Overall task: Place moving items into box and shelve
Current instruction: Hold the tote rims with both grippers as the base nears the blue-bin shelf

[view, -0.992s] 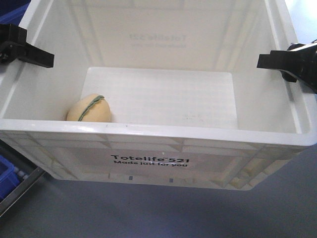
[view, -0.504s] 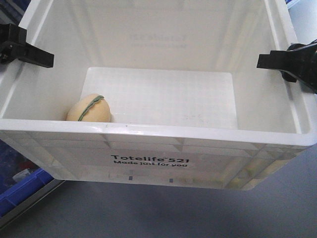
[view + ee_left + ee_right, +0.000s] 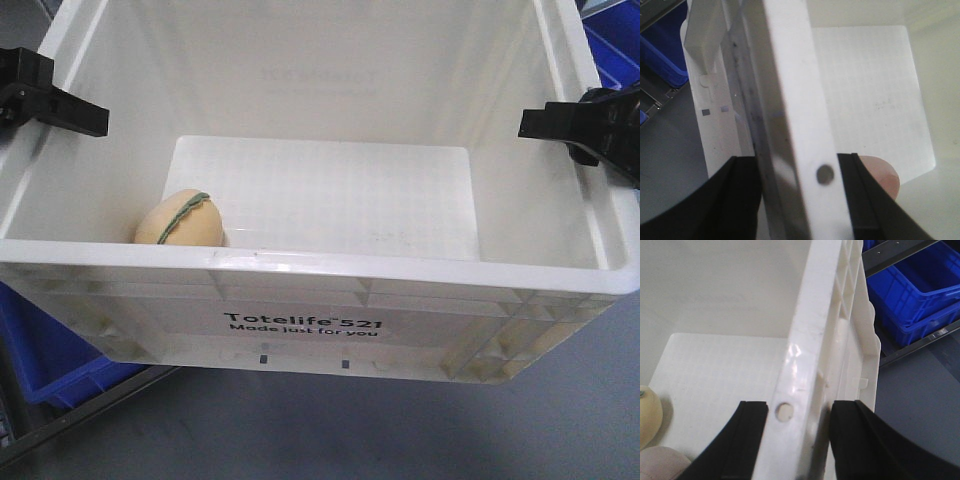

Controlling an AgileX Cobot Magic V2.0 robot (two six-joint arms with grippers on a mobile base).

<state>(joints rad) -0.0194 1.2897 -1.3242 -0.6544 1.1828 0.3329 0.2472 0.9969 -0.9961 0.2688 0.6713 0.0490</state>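
though wide apart — left fingers [image 3: 70,112] and right fingers [image 3: 550,122] each tight across a box [image 3: 150,300] rim

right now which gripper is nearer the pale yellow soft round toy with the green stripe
Left. The left gripper clamps the white ribbed plastic crate's left rim, with the toy on the floor at that side; the right gripper clamps the opposite rim.

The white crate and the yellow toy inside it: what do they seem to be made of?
Crate: likely moulded plastic, smooth, slightly glossy; ribbed walls and glare on the rim. Toy: probably soft foam or fabric, matte, no shine; cannot tell which.
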